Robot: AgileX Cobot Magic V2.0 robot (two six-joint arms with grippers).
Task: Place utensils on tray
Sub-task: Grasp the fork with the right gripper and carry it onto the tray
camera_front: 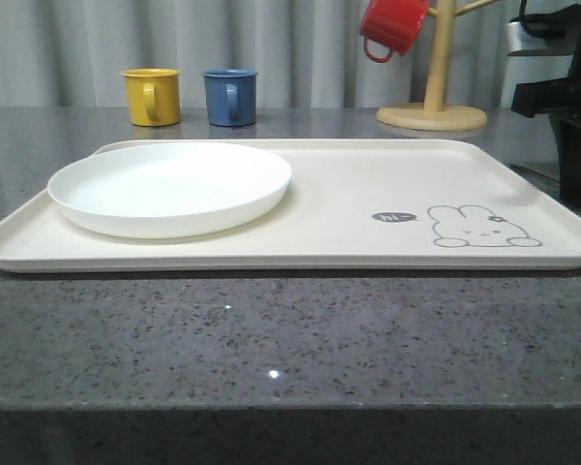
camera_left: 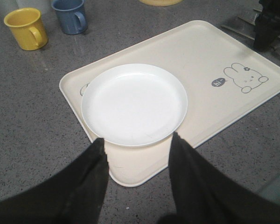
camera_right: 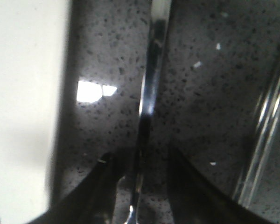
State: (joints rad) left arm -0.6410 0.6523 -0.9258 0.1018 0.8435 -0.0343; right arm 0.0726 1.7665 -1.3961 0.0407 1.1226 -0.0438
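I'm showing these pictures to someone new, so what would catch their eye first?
Probably the big cream tray with its rabbit drawing, and the round white plate sitting on its left half. Behind it stand a yellow mug and a blue mug. Beside the tray, the right gripper straddles a shiny utensil handle on the counter.

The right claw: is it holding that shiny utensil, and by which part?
Not yet. The right claw is open, straddling the utensil's handle on the counter beside the tray. The left claw hangs open above the plate, holding nothing.
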